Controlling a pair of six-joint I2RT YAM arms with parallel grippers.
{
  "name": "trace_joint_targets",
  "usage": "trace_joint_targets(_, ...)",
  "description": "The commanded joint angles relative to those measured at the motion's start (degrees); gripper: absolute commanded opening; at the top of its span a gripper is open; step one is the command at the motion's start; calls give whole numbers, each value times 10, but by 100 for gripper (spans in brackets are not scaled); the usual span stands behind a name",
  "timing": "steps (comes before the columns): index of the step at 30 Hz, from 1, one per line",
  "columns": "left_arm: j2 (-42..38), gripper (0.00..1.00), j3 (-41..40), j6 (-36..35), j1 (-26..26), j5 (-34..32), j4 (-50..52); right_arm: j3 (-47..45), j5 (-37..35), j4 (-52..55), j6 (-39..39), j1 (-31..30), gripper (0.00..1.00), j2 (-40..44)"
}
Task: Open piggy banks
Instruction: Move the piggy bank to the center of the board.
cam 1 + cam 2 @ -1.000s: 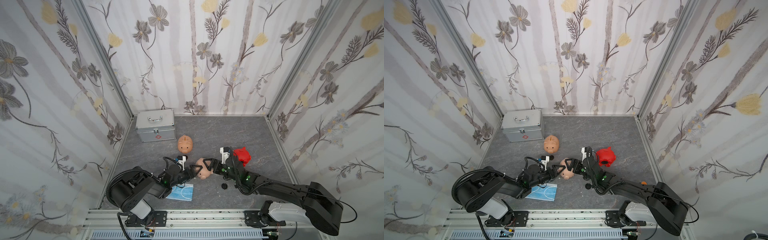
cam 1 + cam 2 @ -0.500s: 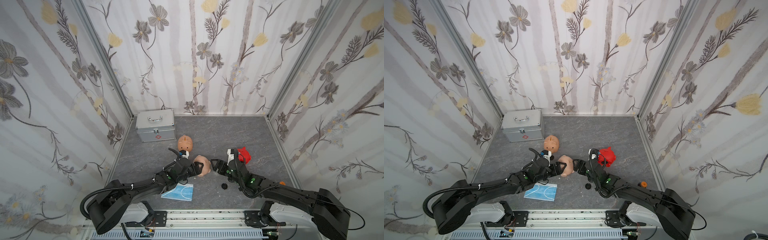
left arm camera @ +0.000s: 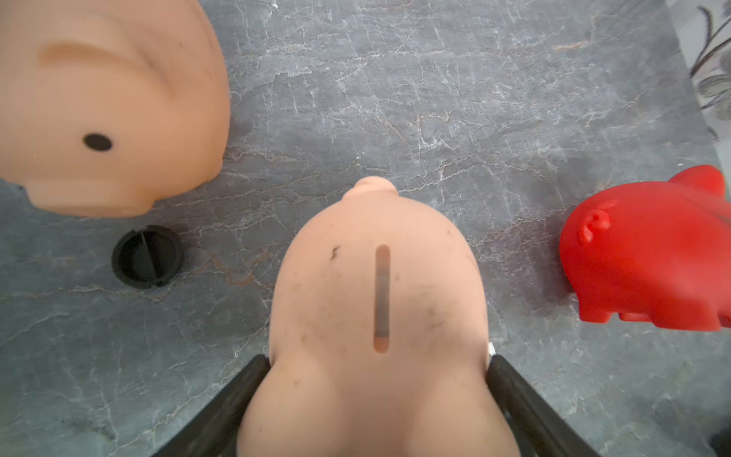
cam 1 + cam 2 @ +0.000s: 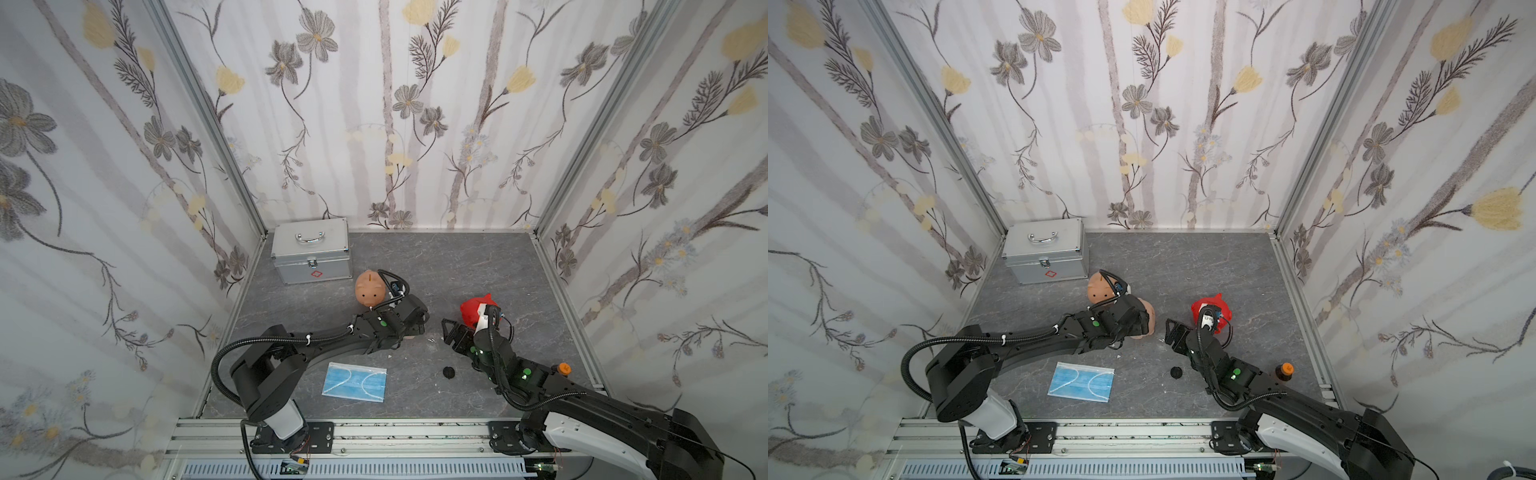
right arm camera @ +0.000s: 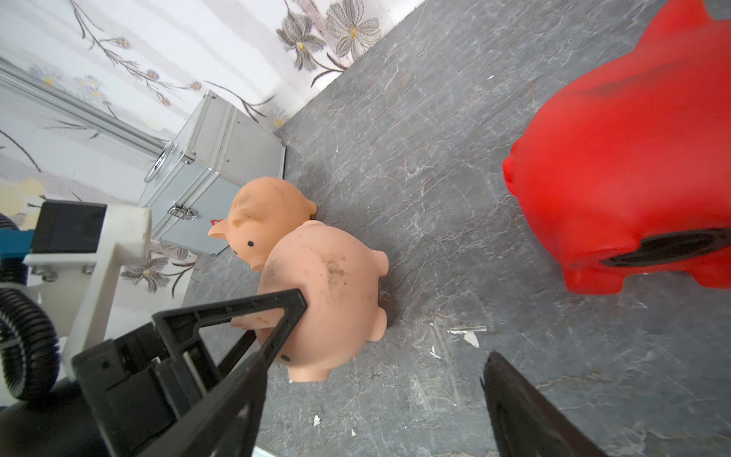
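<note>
Three piggy banks are on the grey worktop (image 4: 478,266). In both top views one peach pig (image 4: 370,289) stands near the middle of the frame, just to the lower right of the silver case (image 4: 311,253). The second peach pig (image 4: 1148,316) is just below it, partly hidden under the left hand (image 4: 1133,320). The left hand grips this pig from both sides. In the left wrist view its black fingers (image 3: 245,395) press on the body and the coin slot (image 3: 382,296) faces the camera. I cannot tell if this pig touches the worktop.

The red pig (image 4: 471,309) is right of the middle, apart from the peach ones. The right hand (image 4: 451,326) is just beside it, at its lower left, with the fingers spread wide and nothing between them.

A black plug (image 4: 448,372) lies loose below the right hand. In the left wrist view a second plug (image 3: 147,255) lies between the two peach pigs. A blue face mask (image 4: 354,381) lies flat in the lower middle of the frame.
</note>
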State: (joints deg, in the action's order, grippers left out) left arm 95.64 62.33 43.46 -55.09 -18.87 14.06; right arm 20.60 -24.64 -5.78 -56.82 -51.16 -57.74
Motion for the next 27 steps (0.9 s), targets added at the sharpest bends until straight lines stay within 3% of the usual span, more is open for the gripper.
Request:
trace_joint_targets(1, 45, 78, 63, -14, -1, -62, 69, -12, -34, 14, -7, 2, 85, 28)
trace_joint_targets(9, 176, 80, 235, -26, 1, -115, 159, -30, -37, 22, 31, 4, 85, 99)
trace_joint_targets(15, 238, 83, 318, -29, 11, -133, 196, -40, -40, 31, 47, 6, 84, 136)
trace_joint_targets(27, 266, 85, 358, -60, 40, -122, 198, -50, -37, 36, 63, 10, 83, 166)
